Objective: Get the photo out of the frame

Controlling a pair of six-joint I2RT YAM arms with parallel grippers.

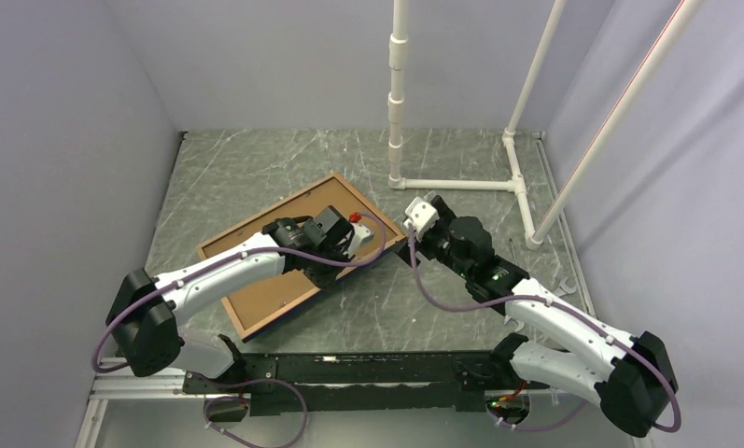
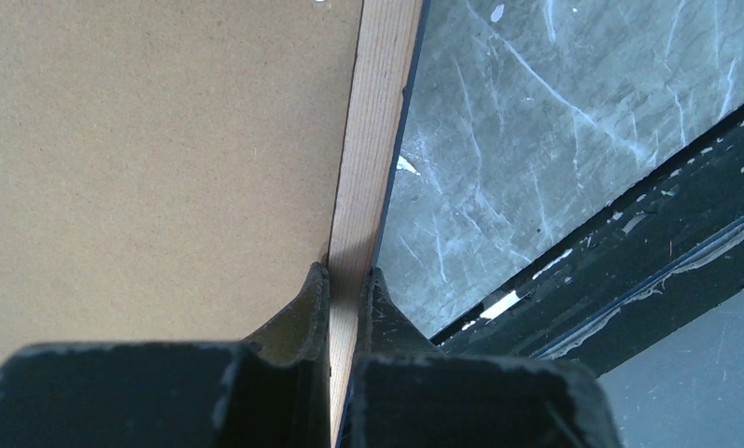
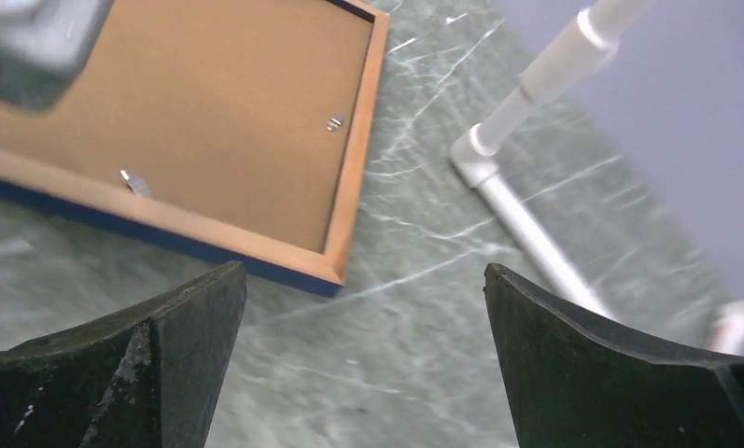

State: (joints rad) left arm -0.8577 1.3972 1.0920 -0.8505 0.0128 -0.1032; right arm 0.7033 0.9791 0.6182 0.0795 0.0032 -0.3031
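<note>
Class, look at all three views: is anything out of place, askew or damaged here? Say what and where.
The frame lies face down, askew to the edges of the table, with the brown back of the photo showing. The jaws of the left gripper pinch its wooden rim. No damage or spill shows.

I can read no text, label, brand or number from here: nothing legible on the frame (image 3: 354, 159), the back of the photo (image 3: 209, 112) or the table (image 1: 461, 154).
</note>
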